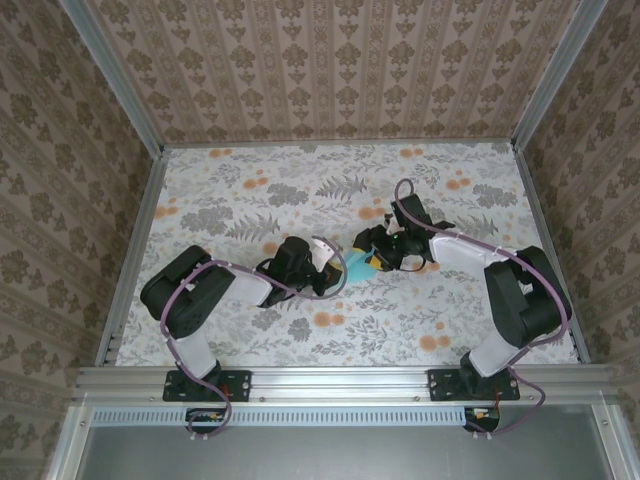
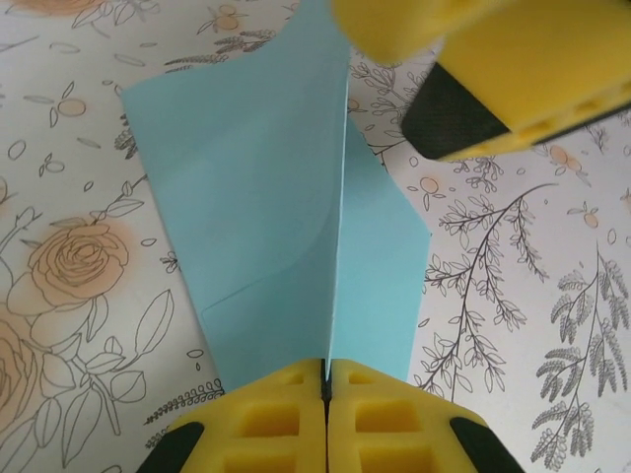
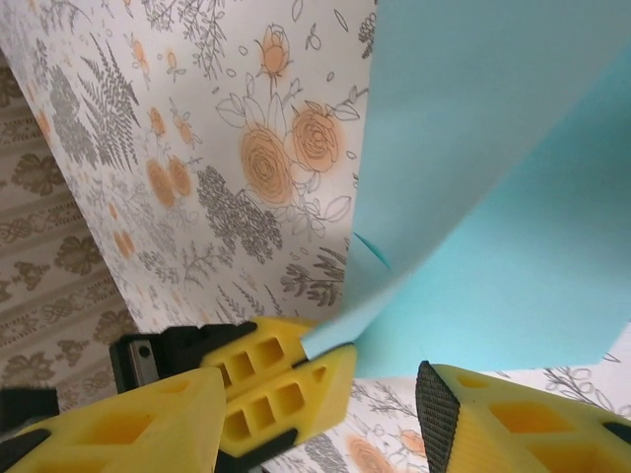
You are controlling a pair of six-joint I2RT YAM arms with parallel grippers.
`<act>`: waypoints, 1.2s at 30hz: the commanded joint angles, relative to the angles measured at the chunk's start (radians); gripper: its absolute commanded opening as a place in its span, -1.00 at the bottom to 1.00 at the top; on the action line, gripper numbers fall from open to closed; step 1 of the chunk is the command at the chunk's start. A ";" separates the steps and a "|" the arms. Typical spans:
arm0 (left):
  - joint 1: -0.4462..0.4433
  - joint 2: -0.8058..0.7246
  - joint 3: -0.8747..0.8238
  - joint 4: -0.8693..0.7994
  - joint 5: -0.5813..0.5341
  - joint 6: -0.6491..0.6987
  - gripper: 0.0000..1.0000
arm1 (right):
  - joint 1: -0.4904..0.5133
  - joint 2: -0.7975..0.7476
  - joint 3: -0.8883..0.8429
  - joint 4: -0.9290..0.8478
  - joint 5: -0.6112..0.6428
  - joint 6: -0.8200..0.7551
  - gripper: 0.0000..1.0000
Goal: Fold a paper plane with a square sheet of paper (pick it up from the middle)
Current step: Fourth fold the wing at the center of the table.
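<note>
Counts come first: one sheet of paper (image 2: 256, 187), two arms and two pincers, all over one floral bench (image 1: 230, 185).

Seen from above, the left arm (image 1: 200, 295) reaches in toward the middle of the bench. The left pincer (image 2: 324, 384) has its yellow fingers pressed together, clamped on the near edge of the sheet where a raised fold meets them.

The sheet is light turquoise and partly folded. In the left wrist view its crease runs straight away from those fingers, with a wider flap to the left and a narrower flap with an angled corner to the right. Its long axis follows the crease, and the far end points toward the other pincer. From above, the sheet shows as a small turquoise patch between the two pincers, near the bench's centre.

The right pincer (image 1: 376, 257) sits at that far end with its fingers spread well apart. In the right wrist view the paper spreads above the gap between them, and whether either finger touches it cannot be told. The right arm (image 1: 510, 300) bends in from the right side.
</note>
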 commanded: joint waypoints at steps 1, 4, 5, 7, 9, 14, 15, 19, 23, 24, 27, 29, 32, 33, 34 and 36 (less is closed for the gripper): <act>0.010 0.010 0.018 -0.017 0.029 -0.131 -0.88 | -0.003 -0.027 -0.040 0.043 0.023 -0.076 0.12; 0.014 0.014 0.022 -0.017 0.039 -0.205 -0.88 | -0.002 -0.016 -0.061 0.058 0.026 -0.088 0.07; 0.014 0.014 0.019 -0.009 0.043 -0.227 -0.88 | -0.002 -0.007 -0.064 0.063 0.025 -0.091 0.04; 0.014 0.015 0.015 -0.002 0.043 -0.266 -0.88 | 0.000 0.008 -0.064 0.076 0.015 -0.093 -0.01; 0.015 0.018 0.016 -0.003 0.047 -0.293 -0.88 | 0.004 0.023 -0.060 0.090 0.009 -0.092 -0.03; 0.018 0.026 0.018 0.006 0.061 -0.333 -0.86 | 0.016 0.076 -0.023 0.095 -0.006 -0.104 -0.05; 0.019 0.029 0.020 0.003 0.066 -0.340 -0.86 | 0.017 0.088 -0.014 0.090 -0.006 -0.103 -0.06; 0.025 0.046 0.033 0.000 0.094 -0.365 -0.83 | 0.022 0.117 0.001 0.110 -0.014 -0.103 -0.06; 0.025 0.056 0.034 0.017 0.101 -0.388 -0.81 | 0.023 0.145 0.020 0.094 -0.012 -0.121 -0.07; 0.025 0.057 0.036 0.017 0.102 -0.391 -0.80 | 0.024 0.153 0.024 0.081 -0.005 -0.126 -0.07; 0.025 0.058 0.038 0.018 0.109 -0.399 -0.79 | 0.023 0.167 0.028 0.071 -0.001 -0.135 -0.10; 0.027 0.058 0.040 0.016 0.108 -0.408 -0.77 | 0.023 0.173 0.027 0.067 0.006 -0.139 -0.12; 0.029 0.062 0.046 0.002 0.110 -0.416 -0.77 | 0.024 0.175 0.024 0.067 0.012 -0.142 -0.15; 0.030 0.064 0.048 -0.003 0.112 -0.421 -0.77 | 0.023 0.174 0.022 0.072 0.013 -0.145 -0.16; 0.032 0.068 0.049 -0.006 0.112 -0.424 -0.77 | 0.023 0.172 0.018 0.075 0.014 -0.147 -0.16; 0.033 0.069 0.050 -0.007 0.112 -0.432 -0.77 | 0.023 0.166 0.010 0.086 0.017 -0.151 -0.17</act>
